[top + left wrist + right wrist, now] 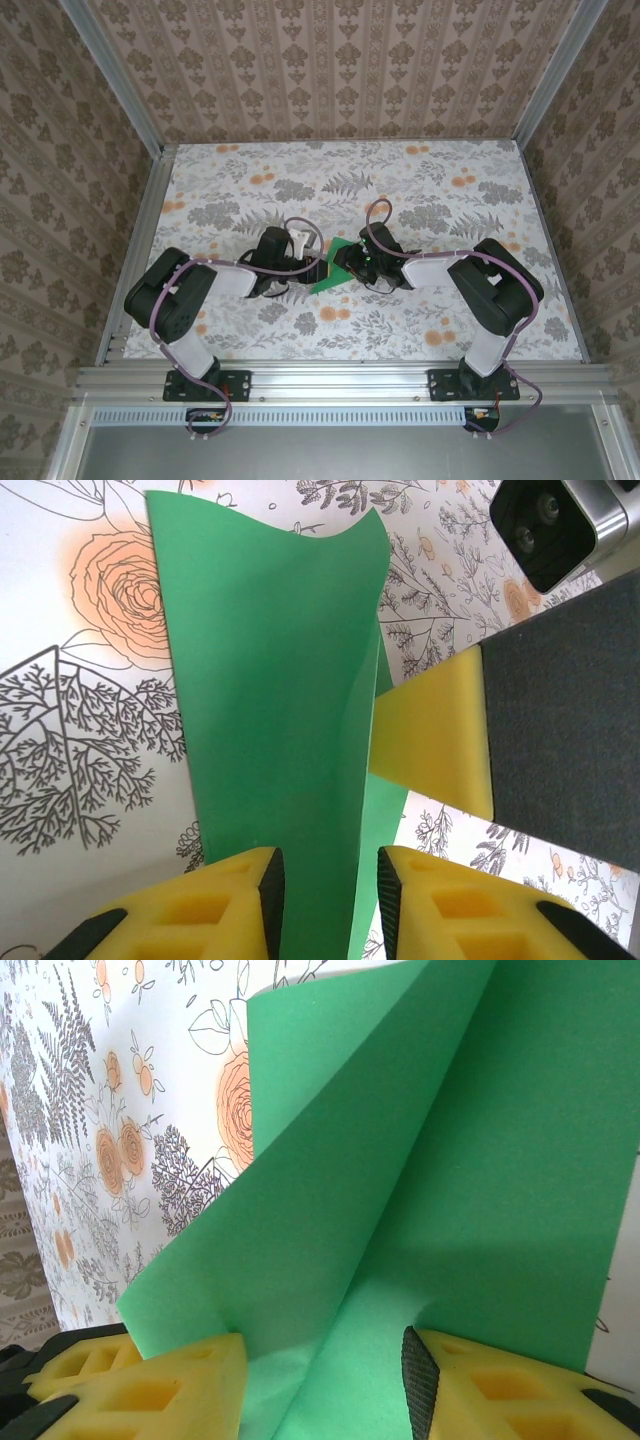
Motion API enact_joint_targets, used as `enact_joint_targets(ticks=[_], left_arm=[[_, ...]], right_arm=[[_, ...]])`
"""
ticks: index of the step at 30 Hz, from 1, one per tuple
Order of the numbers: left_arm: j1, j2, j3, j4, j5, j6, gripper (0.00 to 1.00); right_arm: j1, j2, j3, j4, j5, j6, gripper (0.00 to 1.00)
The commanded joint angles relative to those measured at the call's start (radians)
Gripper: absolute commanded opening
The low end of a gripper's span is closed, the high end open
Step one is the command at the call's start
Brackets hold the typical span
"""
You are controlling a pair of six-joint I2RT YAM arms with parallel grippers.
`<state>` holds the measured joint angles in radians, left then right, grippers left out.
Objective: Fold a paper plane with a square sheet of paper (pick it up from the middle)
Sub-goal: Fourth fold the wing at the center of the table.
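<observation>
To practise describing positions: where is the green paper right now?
In the top view, the green paper lies at mid-table on the floral surface, directly between the left gripper and the right gripper, with one flap curling upward.

text check | I read no lettering, numbers or brand marks | I looked over the paper plane (270,680) ahead of the left gripper (325,900) and the floral table (300,170) beneath it: nothing legible

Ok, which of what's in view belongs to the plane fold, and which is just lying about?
In the job: green paper, part folded; left gripper and right gripper, each with its jaws apart and the paper between them.
Not in the job: floral table cover; patterned walls; aluminium frame.
</observation>
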<state>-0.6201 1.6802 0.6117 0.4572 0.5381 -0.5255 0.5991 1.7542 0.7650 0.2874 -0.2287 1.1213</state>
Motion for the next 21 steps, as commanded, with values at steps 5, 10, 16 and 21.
enact_joint_targets(ticks=[5,10,16,21], left_arm=[[0.005,0.021,0.052,-0.062,0.051,-0.036,0.24],[0.012,0.040,0.065,-0.107,0.069,-0.079,0.20],[0.022,0.050,0.068,-0.108,0.093,-0.117,0.16],[0.029,0.055,0.062,-0.077,0.130,-0.146,0.13]], right_arm=[[-0.005,0.028,0.002,-0.038,0.002,-0.004,0.48],[-0.007,0.017,-0.004,0.001,-0.015,-0.020,0.50],[-0.009,0.014,0.003,0.023,-0.045,-0.039,0.50],[-0.012,0.008,0.014,0.017,-0.063,-0.068,0.50]])
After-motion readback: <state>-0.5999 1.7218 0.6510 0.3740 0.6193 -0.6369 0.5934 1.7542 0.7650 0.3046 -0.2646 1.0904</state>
